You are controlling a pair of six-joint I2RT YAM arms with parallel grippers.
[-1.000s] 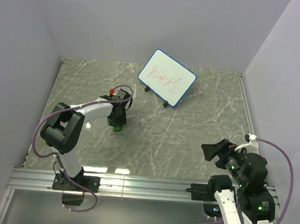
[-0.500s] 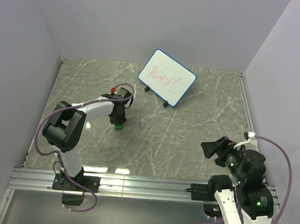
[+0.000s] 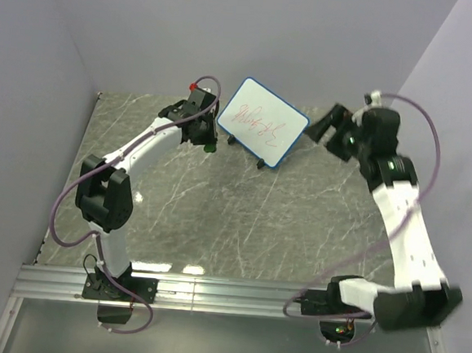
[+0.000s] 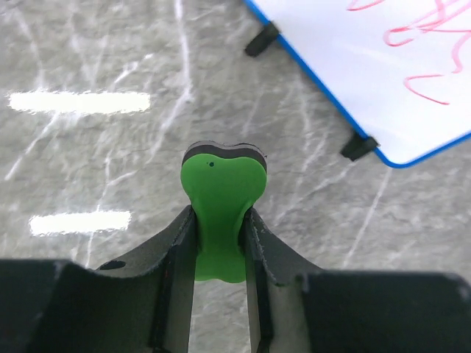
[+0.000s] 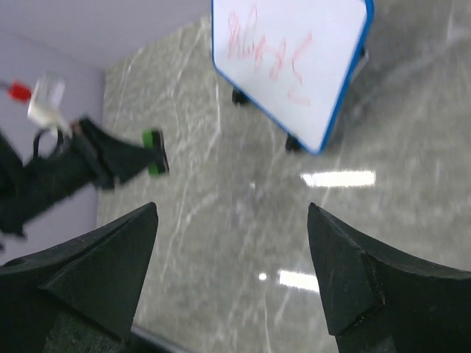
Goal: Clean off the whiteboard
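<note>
At the far middle of the grey marble table (image 3: 248, 226): whiteboard (image 3: 262, 134) propped on small black feet (image 4: 358, 147), face tilted toward the arms, turned at an angle to the table edges. Thin blue rim (image 5: 346, 81) round it. Red writing (image 3: 256, 122) runs across the middle of the face, nothing wiped yet.

Left gripper (image 3: 207, 143) is reached out to the far side, just beside the board's left corner, not touching it. Fingers (image 4: 176, 246) are pinched tight on a green bone-shaped eraser (image 4: 219, 198), clamped at its narrow waist. The wider lobe, with a black backing layer, sticks out past the tips. Left wrist view: eraser is apart from the board, with the nearest foot and blue edge up and to the right of it. The eraser is lifted well clear of the table.

Right gripper (image 3: 325, 126) is stretched out too, off the board's right corner, near but clear of it. Fingers (image 5: 96, 272) are spread wide, nothing between them. Right wrist view is blurred and looks down over the board from the right side. The other arm and the green eraser show beyond it, left of the board.

Overhead view: board sits between the two grippers, neither in contact with it.
</note>
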